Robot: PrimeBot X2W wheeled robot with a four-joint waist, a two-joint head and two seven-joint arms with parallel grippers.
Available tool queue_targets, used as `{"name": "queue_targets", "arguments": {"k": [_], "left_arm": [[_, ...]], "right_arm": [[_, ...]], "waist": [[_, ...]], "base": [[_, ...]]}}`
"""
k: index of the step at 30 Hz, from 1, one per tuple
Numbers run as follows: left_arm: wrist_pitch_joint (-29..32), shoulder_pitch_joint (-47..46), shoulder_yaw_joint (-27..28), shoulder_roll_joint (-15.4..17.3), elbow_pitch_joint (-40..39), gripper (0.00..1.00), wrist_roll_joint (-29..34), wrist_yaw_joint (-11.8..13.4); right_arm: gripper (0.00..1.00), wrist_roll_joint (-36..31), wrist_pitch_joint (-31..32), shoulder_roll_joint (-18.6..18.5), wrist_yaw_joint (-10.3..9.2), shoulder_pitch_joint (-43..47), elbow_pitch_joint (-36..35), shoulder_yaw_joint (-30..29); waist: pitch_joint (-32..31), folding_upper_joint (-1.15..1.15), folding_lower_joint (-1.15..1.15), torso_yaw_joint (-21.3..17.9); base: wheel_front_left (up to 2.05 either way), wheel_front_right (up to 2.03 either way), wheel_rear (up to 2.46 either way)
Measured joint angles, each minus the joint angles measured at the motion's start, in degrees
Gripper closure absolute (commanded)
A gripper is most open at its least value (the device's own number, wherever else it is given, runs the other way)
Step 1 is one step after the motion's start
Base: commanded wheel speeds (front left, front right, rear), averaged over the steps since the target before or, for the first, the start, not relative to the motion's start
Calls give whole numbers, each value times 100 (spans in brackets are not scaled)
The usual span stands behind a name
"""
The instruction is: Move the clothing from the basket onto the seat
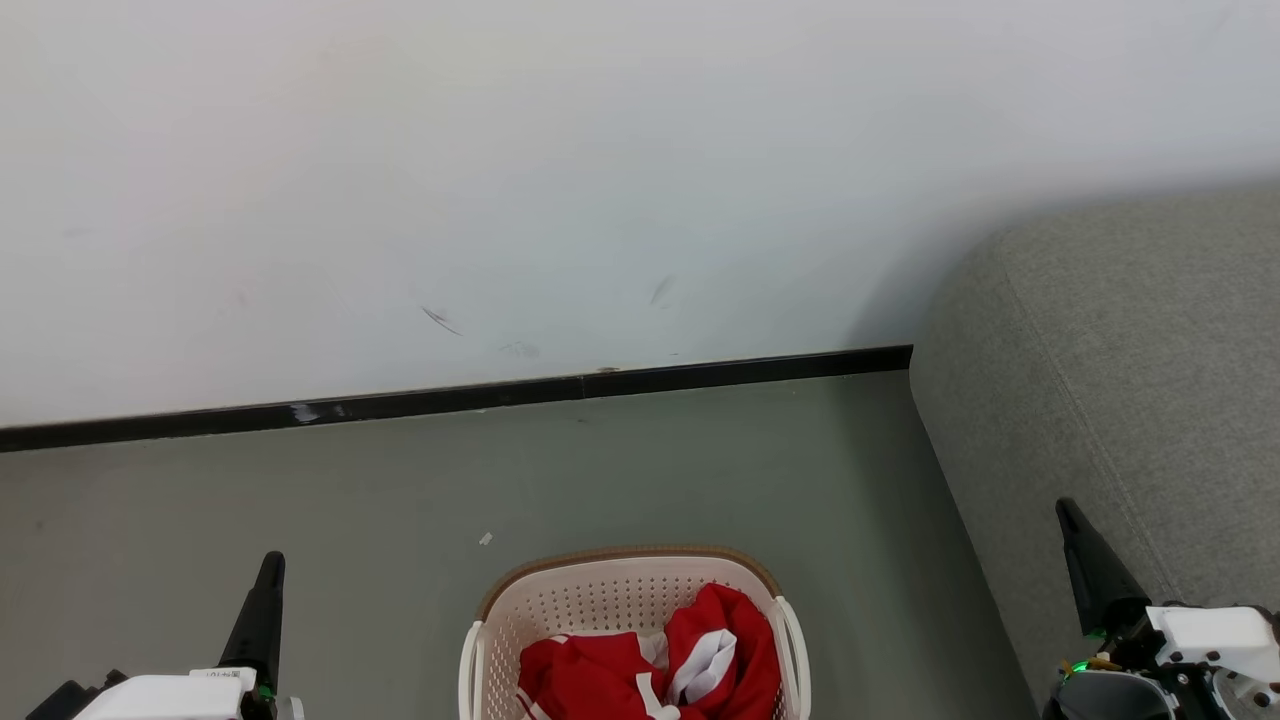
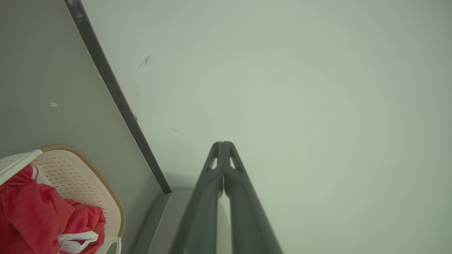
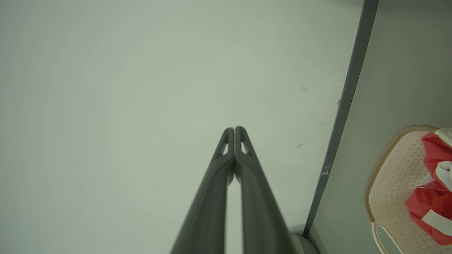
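The cream basket (image 1: 600, 585) with a brown rim stands on the floor at the bottom centre of the head view. Red clothing (image 1: 620, 675) with white panels lies bunched inside it. The grey seat (image 1: 1120, 400) fills the right side. My left gripper (image 1: 270, 565) is at the lower left, shut and empty, well left of the basket. My right gripper (image 1: 1068, 512) is at the lower right, shut and empty, in front of the seat. In the left wrist view the shut left gripper (image 2: 223, 144) points at the wall, with the basket (image 2: 79, 176) and the clothing (image 2: 39, 215) at the lower left. The right wrist view shows the shut right gripper (image 3: 234, 129), the basket (image 3: 392, 176) and the clothing (image 3: 432, 197).
A white wall (image 1: 600, 180) with a black skirting strip (image 1: 500, 395) runs behind the grey floor (image 1: 300, 500). A small white scrap (image 1: 486, 539) lies on the floor just beyond the basket.
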Motion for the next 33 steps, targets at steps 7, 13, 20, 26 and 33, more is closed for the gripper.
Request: {"name": "queue_targets", "arguments": {"k": [7, 13, 20, 26, 33], "left_arm": [[0, 0, 0, -1, 0, 100, 0, 0], [-3, 118, -23, -88, 186, 100, -1, 10], [-109, 274, -149, -183, 300, 0, 38, 16], [-245, 272, -240, -174, 235, 0, 319, 16], [-391, 264, -358, -142, 166, 0, 731, 35]], "right_arm": [[100, -1, 0, 0, 0, -1, 0, -1], [100, 3, -2, 89, 1, 173, 167, 20], [0, -43, -69, 170, 0, 394, 280, 60], [0, -238, -208, 168, 0, 394, 213, 152], [0, -702, -356, 119, 0, 394, 185, 223]], "waist": [[0, 0, 0, 0], [0, 0, 0, 0], [-1, 0, 0, -3], [-7, 0, 0, -9], [-25, 0, 7, -17]], "base": [[0, 0, 0], [0, 0, 0], [0, 0, 0], [0, 0, 0], [0, 0, 0]]}}
